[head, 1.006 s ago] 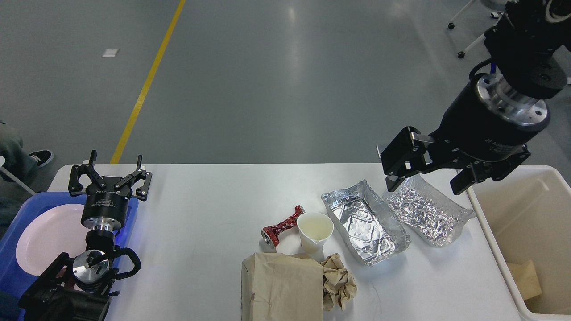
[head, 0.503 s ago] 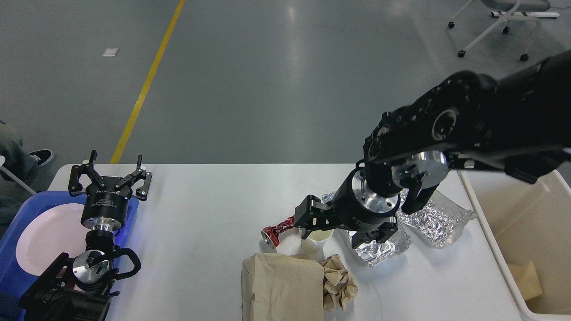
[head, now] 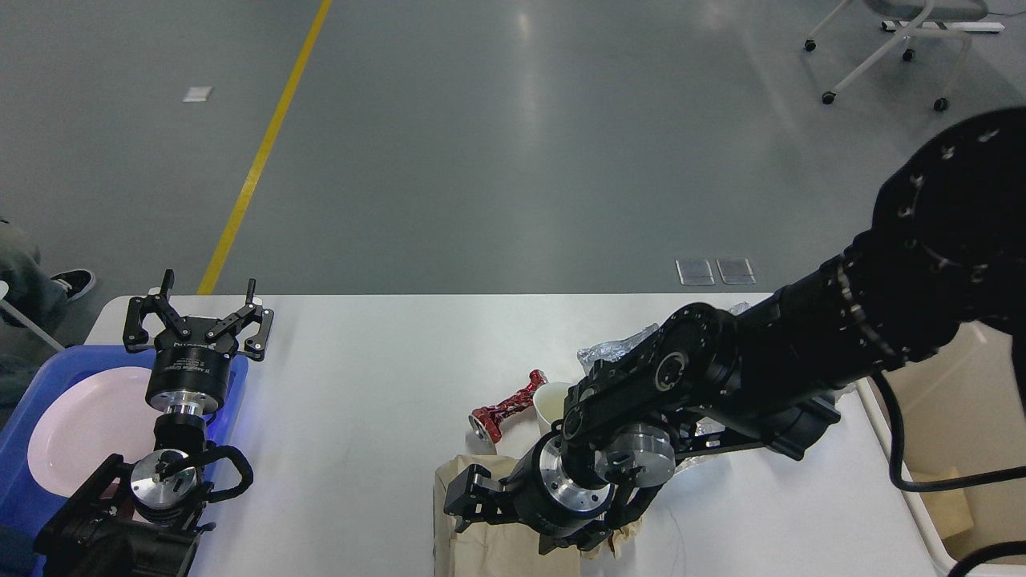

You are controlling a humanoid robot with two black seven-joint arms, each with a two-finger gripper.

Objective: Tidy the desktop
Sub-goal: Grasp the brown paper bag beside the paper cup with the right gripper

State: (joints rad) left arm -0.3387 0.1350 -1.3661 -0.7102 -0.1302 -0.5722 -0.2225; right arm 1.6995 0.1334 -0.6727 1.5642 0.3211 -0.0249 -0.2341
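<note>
Grey floor with a yellow line (head: 260,156) is lying beyond the desktop (head: 361,385), which is spanning the near half of the view from the blue tray (head: 24,489) at left to the beige bin (head: 954,449) at right.

Item, left gripper (head: 197,315): we are holding it over the tray's far corner, fingers spread wide, nothing between them. A white plate (head: 80,437) is sitting in the tray.

Item, right gripper (head: 521,517): we are bringing it low over the paper bag (head: 481,545) at the near edge. Its fingers are standing wide open.

Step in hand, as we are judging it: taking the bag. We are advising a grip on one free edge, a straight lift, and a wide path to the bin, clear of the cup (head: 549,397) and the red piece (head: 501,409) just beyond.

Hidden or unclear:
- bag, cut off at the bottom edge and half under the wrist;
- crumpled paper (head: 617,533), only a scrap showing;
- foil (head: 613,349), a corner showing behind the arm;
- cup, rim only;
- bin, its far edge behind the arm.
</note>
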